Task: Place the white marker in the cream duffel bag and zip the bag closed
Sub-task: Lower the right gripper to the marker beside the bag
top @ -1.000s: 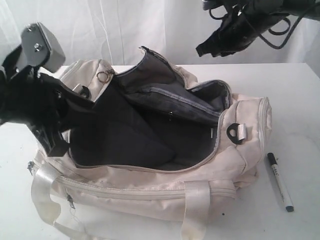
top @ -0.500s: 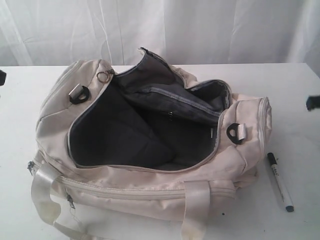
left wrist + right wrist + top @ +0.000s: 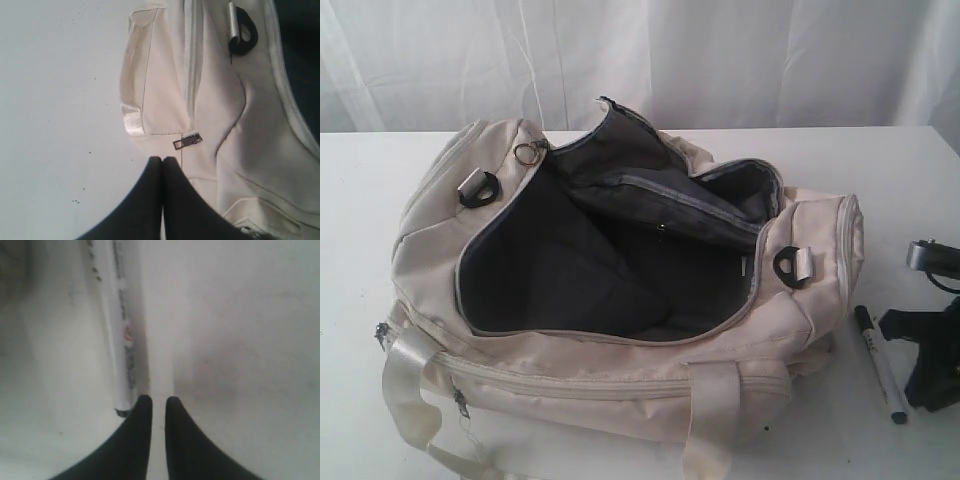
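White with a black cap, the marker (image 3: 879, 364) lies on the table (image 3: 920, 190) just beside the wide-open cream duffel bag (image 3: 620, 385), with our right claw (image 3: 159, 400) next to its end, open only a crack and empty, while our left claw (image 3: 163, 159) is pinched tight on nothing by the bag.

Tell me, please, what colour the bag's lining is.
The soft cream fabric duffel bag's lining is dark grey; exterior view.
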